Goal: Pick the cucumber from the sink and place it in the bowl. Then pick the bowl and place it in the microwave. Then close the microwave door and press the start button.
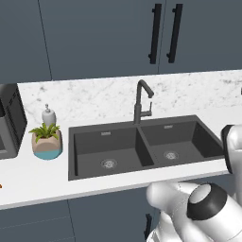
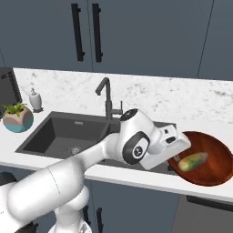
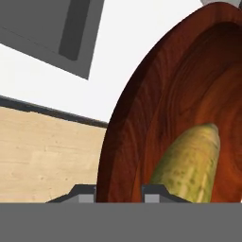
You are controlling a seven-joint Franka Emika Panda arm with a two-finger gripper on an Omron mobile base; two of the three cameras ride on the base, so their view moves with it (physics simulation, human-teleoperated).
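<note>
The sink (image 2: 68, 132) is left behind the pincer (image 3: 118, 191), whose jaws are clamped narrowly on the near rim of the bowl (image 2: 214, 159), and the cucumber (image 2: 193, 161) is seen lying inside, just ahead, its long axis pointing away from the jaws.

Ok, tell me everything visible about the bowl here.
The bowl is shallow, round, reddish-brown with a wood-like grain. It is held tilted above the white counter right of the sink. The cucumber lies inside. The gripper is shut on its near rim, one fingertip each side of the wall.
</note>
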